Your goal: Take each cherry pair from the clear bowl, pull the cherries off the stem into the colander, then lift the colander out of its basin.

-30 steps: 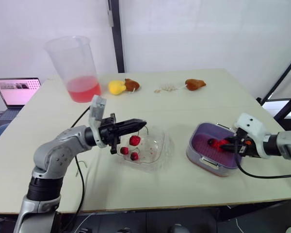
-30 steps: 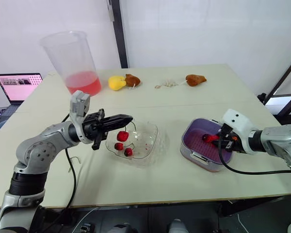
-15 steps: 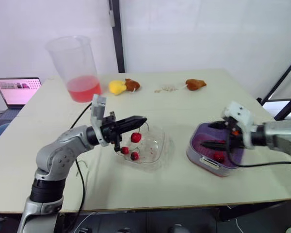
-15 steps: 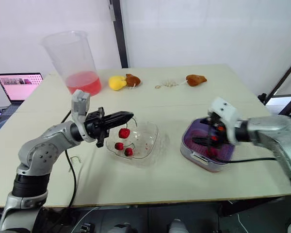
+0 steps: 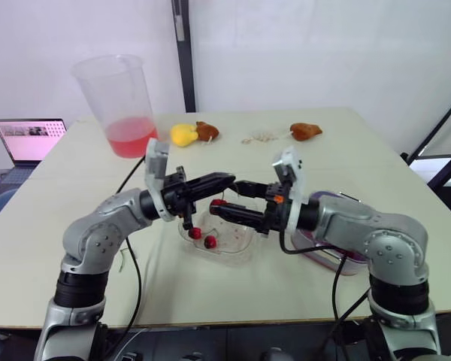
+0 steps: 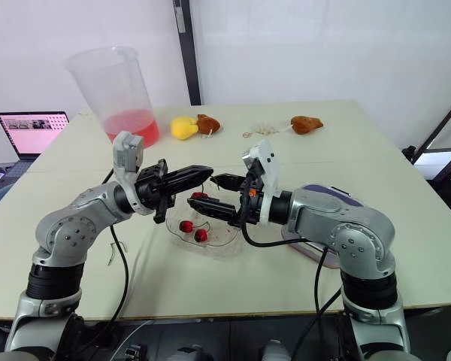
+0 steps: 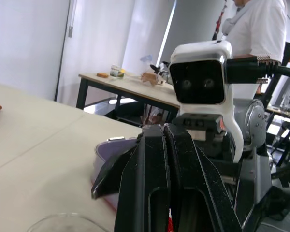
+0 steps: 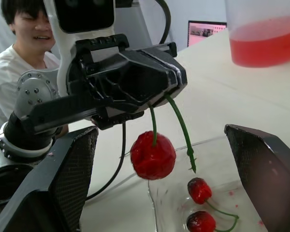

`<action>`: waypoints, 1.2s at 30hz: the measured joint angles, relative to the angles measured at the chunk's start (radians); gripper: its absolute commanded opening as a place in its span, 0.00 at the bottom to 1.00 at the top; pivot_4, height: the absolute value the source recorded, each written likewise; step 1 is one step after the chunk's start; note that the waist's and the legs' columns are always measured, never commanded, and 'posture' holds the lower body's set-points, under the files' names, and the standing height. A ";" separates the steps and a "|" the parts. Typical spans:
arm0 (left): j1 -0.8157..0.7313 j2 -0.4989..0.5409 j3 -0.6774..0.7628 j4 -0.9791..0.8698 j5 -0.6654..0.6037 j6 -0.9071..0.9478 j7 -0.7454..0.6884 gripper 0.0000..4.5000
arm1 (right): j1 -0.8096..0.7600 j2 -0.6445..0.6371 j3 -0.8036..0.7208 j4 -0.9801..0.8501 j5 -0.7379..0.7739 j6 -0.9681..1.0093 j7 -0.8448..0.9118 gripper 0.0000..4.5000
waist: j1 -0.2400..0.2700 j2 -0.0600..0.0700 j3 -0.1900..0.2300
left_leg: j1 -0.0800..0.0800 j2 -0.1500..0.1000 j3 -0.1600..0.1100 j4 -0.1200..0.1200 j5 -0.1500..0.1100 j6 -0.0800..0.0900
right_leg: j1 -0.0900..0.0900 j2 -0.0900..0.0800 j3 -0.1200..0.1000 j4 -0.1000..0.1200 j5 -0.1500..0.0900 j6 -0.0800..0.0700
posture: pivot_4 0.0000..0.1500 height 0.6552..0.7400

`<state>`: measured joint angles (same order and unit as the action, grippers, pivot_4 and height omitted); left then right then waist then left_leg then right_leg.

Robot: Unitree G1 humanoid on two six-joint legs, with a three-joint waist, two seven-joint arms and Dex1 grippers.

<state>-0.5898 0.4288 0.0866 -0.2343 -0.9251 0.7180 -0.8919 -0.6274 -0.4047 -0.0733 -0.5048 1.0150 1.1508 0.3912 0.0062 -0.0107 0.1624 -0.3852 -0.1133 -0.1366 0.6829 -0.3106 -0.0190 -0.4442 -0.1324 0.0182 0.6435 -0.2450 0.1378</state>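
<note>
Cherry (image 8: pixel 152 154): hangs over bowl (image 5: pixel 243 249) by stem (image 8: pixel 178 121) clamped in left jaws, right jaws apart around it; risk: plucked here, it falls into bowl, missing colander (image 5: pixel 337 257)

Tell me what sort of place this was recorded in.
Most likely a robotics lab or test room, not a kitchen: a bare worktable against plain white walls, an open laptop beside it, a person watching close by, and another workbench further off.
</note>
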 measured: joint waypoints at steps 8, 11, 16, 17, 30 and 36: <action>0.000 -0.007 0.000 0.000 0.002 -0.002 0.006 0.00 | 0.025 0.040 0.031 0.000 0.013 0.019 -0.090 0.57 | -0.003 0.000 0.000 | 0.000 0.000 0.000 0.000 0.000 0.000 | 0.000 0.000 0.000 0.000 0.000 0.000 | 1.00 1.00; 0.000 -0.008 0.000 0.000 0.002 -0.002 0.007 0.00 | 0.025 0.047 0.035 0.000 0.022 0.020 -0.104 0.48 | -0.004 0.000 0.000 | 0.000 0.000 0.000 0.000 0.000 0.000 | 0.000 0.000 0.000 0.000 0.000 0.000 | 1.00 1.00; 0.000 -0.009 0.000 0.000 0.001 -0.002 0.009 0.00 | 0.025 0.053 0.047 -0.001 0.033 0.020 -0.120 0.48 | -0.004 0.000 0.000 | 0.000 0.000 0.000 0.000 0.000 0.000 | 0.000 0.000 0.000 0.000 0.000 0.000 | 1.00 1.00; 0.000 -0.009 0.000 0.000 0.002 -0.002 0.010 0.00 | 0.025 0.053 0.047 -0.001 0.035 0.020 -0.123 0.48 | -0.004 0.000 0.000 | 0.000 0.000 0.000 0.000 0.000 0.000 | 0.000 0.000 0.000 0.000 0.000 0.000 | 1.00 1.00; 0.000 -0.018 0.000 0.000 0.003 -0.003 0.013 0.00 | 0.033 0.051 0.047 -0.011 0.069 0.019 -0.154 0.10 | -0.006 0.000 0.000 | 0.000 0.000 0.000 0.000 0.000 0.000 | 0.000 0.000 0.000 0.000 0.000 0.000 | 1.00 1.00; 0.000 -0.021 -0.002 0.000 0.010 -0.003 0.019 0.00 | 0.038 0.036 0.050 -0.022 0.076 0.021 -0.153 0.10 | -0.006 0.000 0.000 | 0.000 0.000 0.000 -0.001 0.000 0.000 | 0.000 0.000 0.000 0.000 0.000 0.000 | 1.00 1.00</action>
<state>-0.5895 0.4080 0.0850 -0.2345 -0.9149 0.7150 -0.8732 -0.5898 -0.3687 -0.0236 -0.5265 1.0910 1.1714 0.2381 -0.0001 -0.0107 0.1624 -0.3852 -0.1132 -0.1366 0.6824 -0.3106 -0.0189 -0.4443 -0.1321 0.0182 0.6432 -0.2450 0.1378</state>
